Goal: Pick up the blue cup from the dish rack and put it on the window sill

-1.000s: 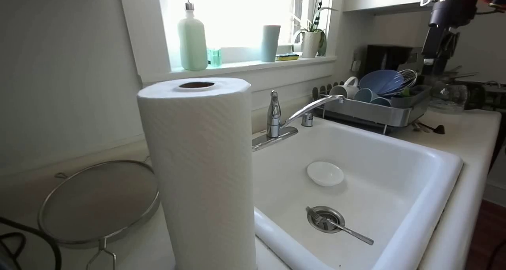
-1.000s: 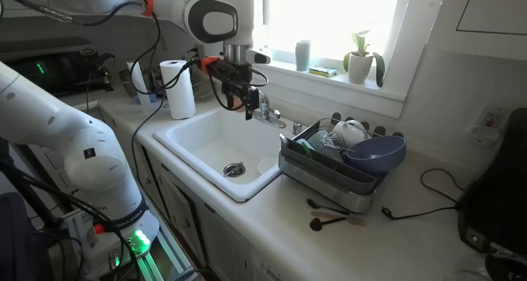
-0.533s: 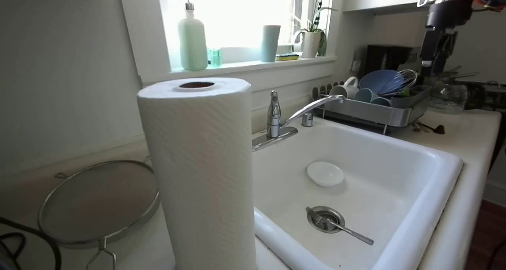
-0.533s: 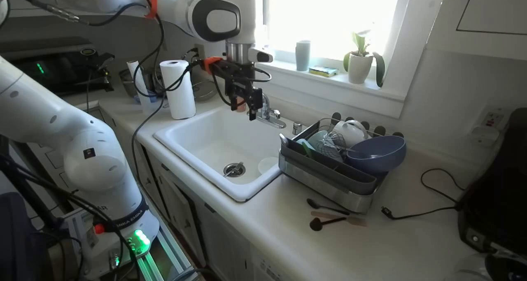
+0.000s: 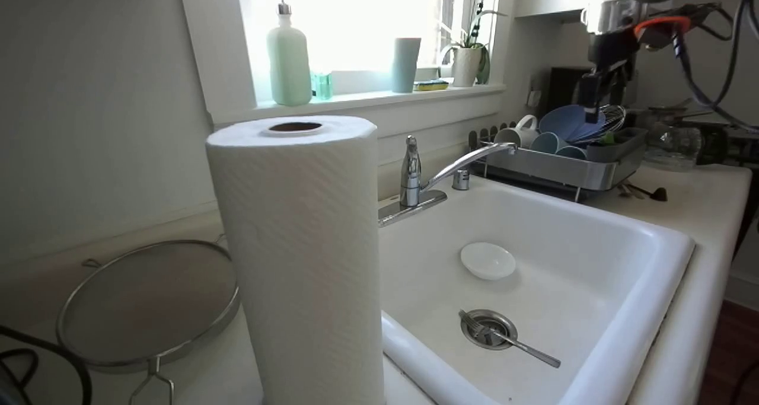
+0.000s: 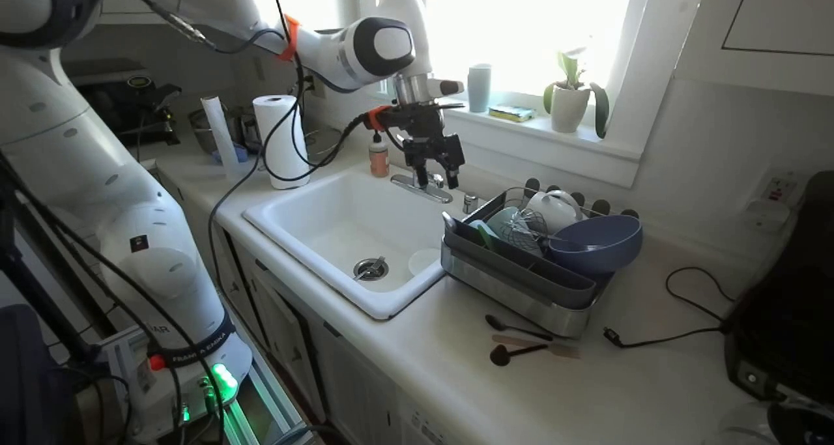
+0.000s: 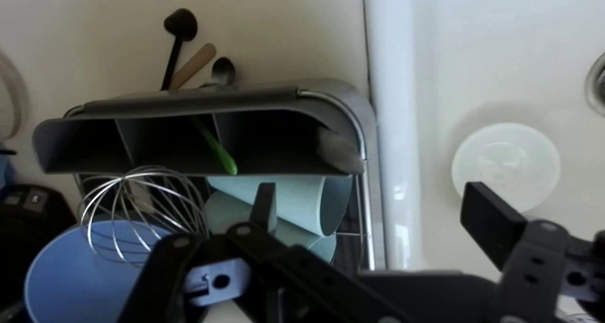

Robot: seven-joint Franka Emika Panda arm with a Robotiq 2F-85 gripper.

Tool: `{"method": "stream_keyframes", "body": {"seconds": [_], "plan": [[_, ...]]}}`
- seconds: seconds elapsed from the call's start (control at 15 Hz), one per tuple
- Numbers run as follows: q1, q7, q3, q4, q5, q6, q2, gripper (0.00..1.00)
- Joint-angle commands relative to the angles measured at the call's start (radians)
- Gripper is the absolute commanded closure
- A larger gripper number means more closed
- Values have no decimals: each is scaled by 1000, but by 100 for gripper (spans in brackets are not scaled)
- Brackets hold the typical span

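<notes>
The blue cup (image 7: 283,195) is a light cyan-teal tumbler lying on its side in the dish rack (image 7: 375,206), mouth toward the sink, partly under the utensil holder. In both exterior views only part of it shows (image 5: 571,152) (image 6: 481,227). A duller grey-teal cup (image 7: 295,231) lies against it. My gripper (image 7: 375,214) is open and empty. In an exterior view the gripper (image 6: 437,179) hangs above the sink's back corner, near the faucet, apart from the rack. In the wrist view one finger overlaps both cups. The white window sill (image 5: 356,101) runs below the bright window.
On the sill stand a pale green bottle (image 5: 289,64), a small green glass (image 5: 323,86), a grey-teal cup (image 5: 405,65), a sponge (image 5: 431,85) and a potted plant (image 5: 466,67). A whisk (image 7: 127,209), blue bowl (image 7: 80,275) and white mug (image 6: 554,210) crowd the rack. The faucet (image 5: 468,157) sticks out.
The arm has reached toward the window and rack, and the gripper has turned so that both fingers show spread. The cups and rack have not moved.
</notes>
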Motion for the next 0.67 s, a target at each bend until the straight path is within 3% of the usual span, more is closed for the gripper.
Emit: {"method": "stream_keyframes", "body": {"seconds": [0.0, 0.27, 0.47, 0.6], "plan": [[-32, 197, 44, 77, -188, 65, 122, 0], [-22, 379, 27, 149, -340, 40, 206, 0], [-10, 446, 16, 191, -355, 37, 260, 0], [-3, 433, 14, 209, -286, 59, 281, 0]]}}
